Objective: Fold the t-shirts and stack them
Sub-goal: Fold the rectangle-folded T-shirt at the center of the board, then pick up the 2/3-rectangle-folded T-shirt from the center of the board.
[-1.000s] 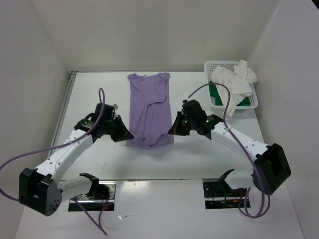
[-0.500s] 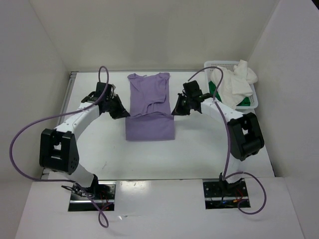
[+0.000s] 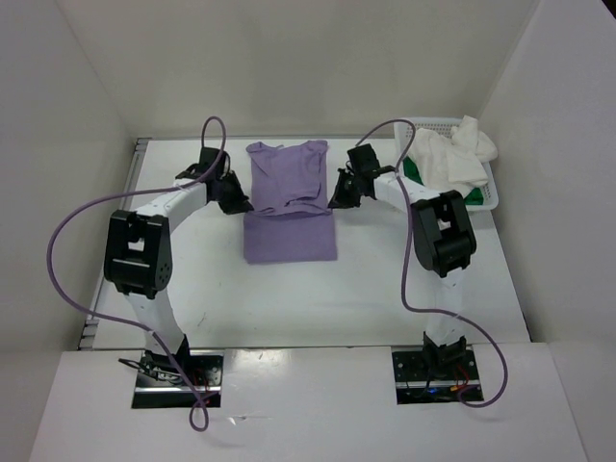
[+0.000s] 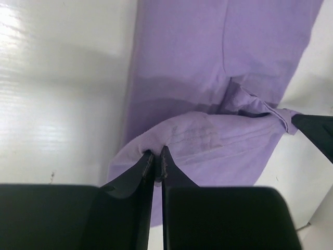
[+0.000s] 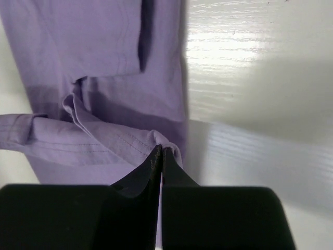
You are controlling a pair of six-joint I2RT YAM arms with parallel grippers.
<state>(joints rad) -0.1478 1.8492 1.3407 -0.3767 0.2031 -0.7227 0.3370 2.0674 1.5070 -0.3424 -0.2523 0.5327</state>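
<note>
Hem carried farther back, jaws pinching lavender shirt [image 3: 289,207] side edges

The lavender shirt [image 3: 289,241] has been folded farther back.

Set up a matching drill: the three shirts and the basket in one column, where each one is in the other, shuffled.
1. lavender shirt
2. white shirt
3. green shirt
4. basket

a. far right corner of the table
b. in the basket, mostly under other cloth
c. middle of the table, partly folded
d. heaped on top of the basket

Pairs: 1-c, 2-d, 3-b, 4-a
</note>
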